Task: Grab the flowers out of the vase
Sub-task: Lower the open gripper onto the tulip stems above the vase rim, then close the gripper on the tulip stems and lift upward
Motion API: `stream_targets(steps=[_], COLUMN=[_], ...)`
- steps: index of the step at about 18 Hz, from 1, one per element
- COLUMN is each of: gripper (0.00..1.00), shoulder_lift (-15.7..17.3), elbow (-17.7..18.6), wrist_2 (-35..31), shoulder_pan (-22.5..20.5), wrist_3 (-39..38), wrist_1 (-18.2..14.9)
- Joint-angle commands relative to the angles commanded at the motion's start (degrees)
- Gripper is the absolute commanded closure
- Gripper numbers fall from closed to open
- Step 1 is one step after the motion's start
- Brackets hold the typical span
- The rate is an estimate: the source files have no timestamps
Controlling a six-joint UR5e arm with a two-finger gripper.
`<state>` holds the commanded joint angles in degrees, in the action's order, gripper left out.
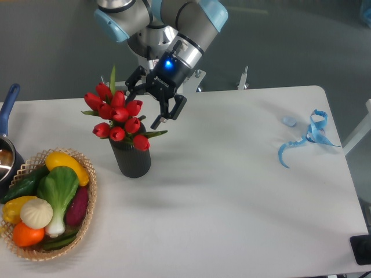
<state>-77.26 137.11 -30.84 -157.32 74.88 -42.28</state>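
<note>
Spread wide apart, the jaws of the gripper (pixel 142 104) are seen at the upper right edge of the flowers (pixel 118 116), with nothing clamped between them. One dark finger (pixel 164 113) is angled down on the right, clear of the red buds, while the other is set behind the top of the bunch, partly masked by it; whether that far finger is touching a bud or leaf cannot be told from this view. A blue light is lit on the wrist just above the gripper, and the arm is reached down from the top of the frame, tilted toward the left. The flowers are seated in the vase (pixel 133 159), their red buds clustered above its mouth and leaning a little to the left, with a narrow green leaf pointed upward and another stuck out to the right. The vase is stood upright on the white table (pixel 232 191), in the left half. A wicker basket (pixel 87 217) filled with toy vegetables is placed near the vase, to its lower left, at the table's edge. A blue ribbon (pixel 304 139) is laid well apart on the right side of the table, and a blue pan handle (pixel 8 101) is visible at the far left.
</note>
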Motion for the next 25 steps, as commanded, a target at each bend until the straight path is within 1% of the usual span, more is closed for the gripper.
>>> stream_targets(steps=[4,6,8,9,13,19,20,21,22,23,24,25], gripper=[0.00,0.00,0.00,0.00,0.00,0.00,0.01,0.10,0.24,0.55,0.81,0.99], shoulder_lift=[-0.08,-0.87,-2.80,-3.07,-5.52,-11.41,-12.20,-12.56,-12.82,-12.83,-12.65,-12.48], elbow=[1.23,1.32,0.80,0.53,-1.84,-5.53,-6.23,-6.76,-7.37,-7.73,-7.91,-8.08], wrist_2=[-0.72,-0.19,0.34,0.95,3.33,3.50,3.50,3.50,3.50,3.50,3.42,3.42], shoulder_pan=[0.52,0.79,0.97,1.31,1.76,5.62,5.80,5.97,6.50,6.68,6.68,6.68], wrist_3=[-0.44,-0.44,-0.44,-0.44,-0.61,-0.62,-0.62,-0.70,-0.70,-1.14,-1.14,-1.14], wrist_1=[0.00,-0.09,0.17,0.18,0.18,0.44,0.44,0.35,0.35,0.35,0.44,0.35])
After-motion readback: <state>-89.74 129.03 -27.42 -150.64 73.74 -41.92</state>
